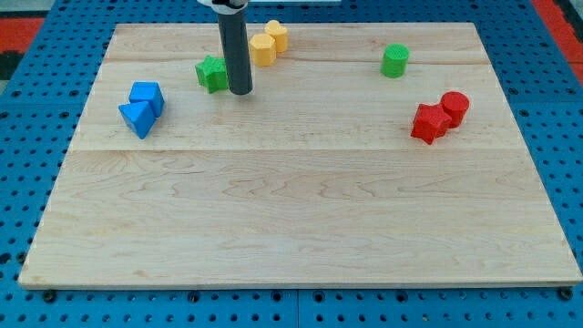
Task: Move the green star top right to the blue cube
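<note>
- Resting on the board (301, 228), my tip (240, 92) sits just at the view's right of the green star (212, 74), touching it or very nearly so; the rod rises straight up and leaves the view at the top.
- There are no jaws on this arm, only the plain rod, so nothing is spread, pressed together or pinching.
- The green star lies in the upper left part of the board, up and to the view's right of the blue cube (146, 95), a short way apart from it.
- The blue cube touches a blue triangle (137, 118), which lies just below it toward the view's bottom left.
- Two yellow blocks sit together near the top edge, right of the rod: a yellow block (262, 50) whose shape I cannot make out, and a yellow heart (276, 35) just behind it.
- A green cylinder (395, 61) stands alone toward the upper right.
- At the right, a red star (428, 123) touches a red cylinder (454, 107), well apart from my tip.
</note>
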Robot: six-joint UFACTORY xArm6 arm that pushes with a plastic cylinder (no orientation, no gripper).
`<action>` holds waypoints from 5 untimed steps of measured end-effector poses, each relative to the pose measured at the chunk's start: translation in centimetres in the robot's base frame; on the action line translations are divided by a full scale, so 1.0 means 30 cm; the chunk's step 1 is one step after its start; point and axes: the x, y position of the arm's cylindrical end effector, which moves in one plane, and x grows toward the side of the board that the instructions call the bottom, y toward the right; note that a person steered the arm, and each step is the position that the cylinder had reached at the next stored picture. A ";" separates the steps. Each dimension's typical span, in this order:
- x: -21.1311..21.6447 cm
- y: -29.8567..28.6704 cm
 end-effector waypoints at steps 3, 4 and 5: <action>-0.097 -0.011; -0.136 -0.099; -0.144 -0.167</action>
